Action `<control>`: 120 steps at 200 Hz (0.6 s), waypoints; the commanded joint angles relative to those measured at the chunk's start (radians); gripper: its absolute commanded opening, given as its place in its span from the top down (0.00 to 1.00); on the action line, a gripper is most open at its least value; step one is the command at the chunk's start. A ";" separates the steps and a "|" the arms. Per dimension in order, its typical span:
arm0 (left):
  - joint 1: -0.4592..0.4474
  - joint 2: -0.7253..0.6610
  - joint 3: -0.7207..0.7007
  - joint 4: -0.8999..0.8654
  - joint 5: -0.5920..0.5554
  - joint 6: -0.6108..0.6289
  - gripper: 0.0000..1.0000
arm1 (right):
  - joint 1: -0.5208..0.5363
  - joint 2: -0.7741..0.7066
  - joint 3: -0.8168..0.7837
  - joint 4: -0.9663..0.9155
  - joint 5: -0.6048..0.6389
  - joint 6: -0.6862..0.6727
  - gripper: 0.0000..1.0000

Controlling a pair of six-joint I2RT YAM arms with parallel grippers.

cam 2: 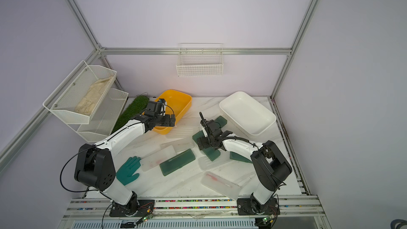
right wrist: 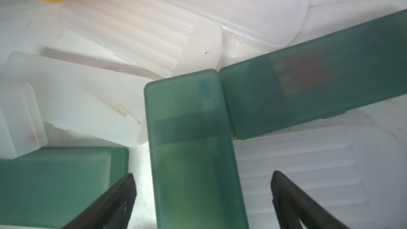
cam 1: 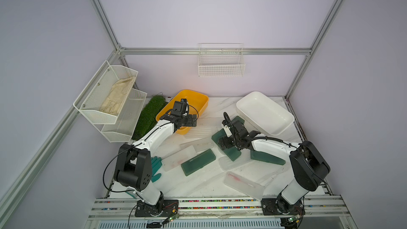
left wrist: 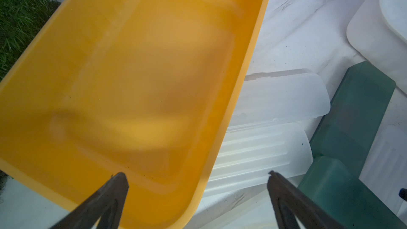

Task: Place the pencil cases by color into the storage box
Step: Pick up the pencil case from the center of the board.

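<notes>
Closing mid-length across the narrow width of the green pencil case [right wrist: 191, 150], lying against a second green case [right wrist: 308, 98], should keep it level; the right gripper [right wrist: 202, 175] hovers over it, jaws spread, wrist pitched down. Farther on, the left gripper [left wrist: 197, 174], spread and empty, overhangs the yellow bin [left wrist: 248, 62].

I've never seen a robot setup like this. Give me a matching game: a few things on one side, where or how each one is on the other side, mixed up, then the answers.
Things:
1. yellow tub
2. teal glove
3. wire basket
4. right gripper

Places or states:
A. hangs on the back wall
B. open over a green pencil case
C. lies flat beside the left arm
D. stands next to the grass mat

Pairs: 1-D, 2-C, 3-A, 4-B.
</notes>
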 commanded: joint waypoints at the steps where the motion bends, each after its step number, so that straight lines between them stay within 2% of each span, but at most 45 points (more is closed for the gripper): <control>1: -0.004 0.023 0.072 -0.035 -0.002 -0.019 0.00 | 0.027 0.033 0.037 -0.031 0.032 -0.023 0.03; 86: -0.010 0.062 0.100 -0.049 -0.006 -0.022 0.00 | 0.033 0.102 0.049 -0.023 0.096 -0.045 0.04; 120: -0.021 0.056 0.105 -0.058 -0.023 -0.012 0.00 | 0.037 0.127 0.055 -0.026 0.114 -0.044 0.18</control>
